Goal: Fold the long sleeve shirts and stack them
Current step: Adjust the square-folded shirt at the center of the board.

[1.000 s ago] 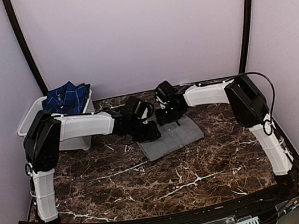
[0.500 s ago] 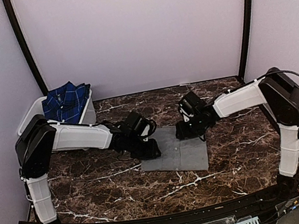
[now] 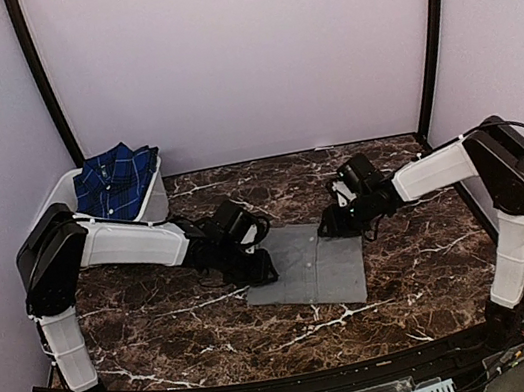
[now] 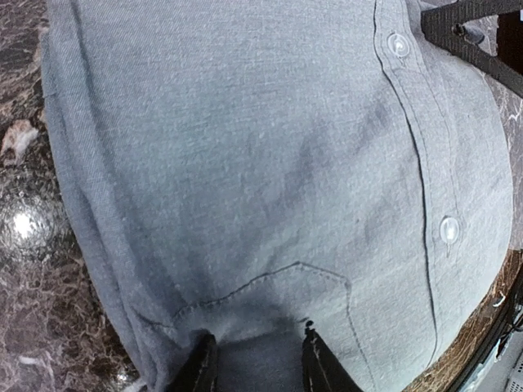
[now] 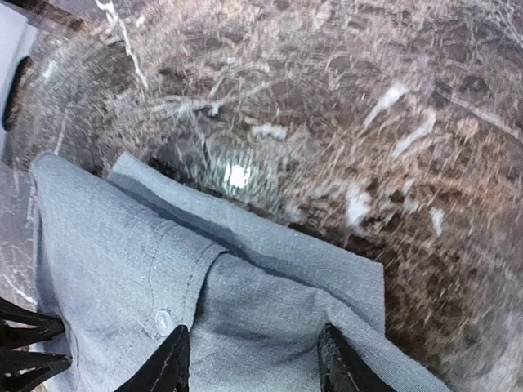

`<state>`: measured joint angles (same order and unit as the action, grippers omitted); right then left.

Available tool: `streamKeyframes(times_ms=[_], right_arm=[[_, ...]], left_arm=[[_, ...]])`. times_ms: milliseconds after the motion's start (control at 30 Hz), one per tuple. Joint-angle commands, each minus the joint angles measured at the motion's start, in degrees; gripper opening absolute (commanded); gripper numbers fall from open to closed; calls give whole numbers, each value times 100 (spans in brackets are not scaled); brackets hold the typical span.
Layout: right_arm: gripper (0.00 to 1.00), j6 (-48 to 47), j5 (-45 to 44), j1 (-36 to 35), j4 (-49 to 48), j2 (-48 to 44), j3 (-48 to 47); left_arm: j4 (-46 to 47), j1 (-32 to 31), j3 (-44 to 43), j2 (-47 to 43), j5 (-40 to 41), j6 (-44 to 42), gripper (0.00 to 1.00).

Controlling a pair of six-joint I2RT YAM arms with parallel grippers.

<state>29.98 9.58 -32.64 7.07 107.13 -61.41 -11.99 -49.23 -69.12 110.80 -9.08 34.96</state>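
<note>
The grey shirt (image 3: 310, 267) lies folded flat in the middle of the marble table, button placket up. My left gripper (image 3: 259, 267) rests on its left edge, and in the left wrist view its jaws (image 4: 257, 363) stand apart over the shirt (image 4: 270, 163) near a stitched pocket. My right gripper (image 3: 338, 225) is at the shirt's far right corner, jaws (image 5: 249, 359) apart over the cloth (image 5: 122, 253). The plaid shirt (image 3: 116, 176) lies crumpled in the white tub at the back left.
The white tub (image 3: 52, 201) stands against the left wall at the back. Bare marble table (image 3: 407, 272) lies around the shirt. Black frame posts (image 3: 427, 35) rise at the back corners. The arm bases stand at the near edge.
The grey shirt has shifted toward the front and now lies flatter. My right gripper swung right and forward to the shirt's far right corner. My left gripper moved forward to its left edge.
</note>
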Motion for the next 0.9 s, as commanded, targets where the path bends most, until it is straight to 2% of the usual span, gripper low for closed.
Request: streamKeyframes(times_ms=[0,233,533,633,867], right_arm=[[51,-481,904,655,-362,329,451],[56,-703,2176,1248,-634,558,219],[58,-533,1945,1242,-266,-398,222],[58,-396,1947,1027,-216,-784,355],[58,132,1835,-56,-511,-1177,841]], left_arm=[[-533,6,101,-136,14,46,34],[-648,6,-24,-127,68,11,34],[-966,7,-332,-513,227,-16,34],[-1016,2,-435,-644,177,-33,34],[-791,-110,-568,-667,-353,-148,34]])
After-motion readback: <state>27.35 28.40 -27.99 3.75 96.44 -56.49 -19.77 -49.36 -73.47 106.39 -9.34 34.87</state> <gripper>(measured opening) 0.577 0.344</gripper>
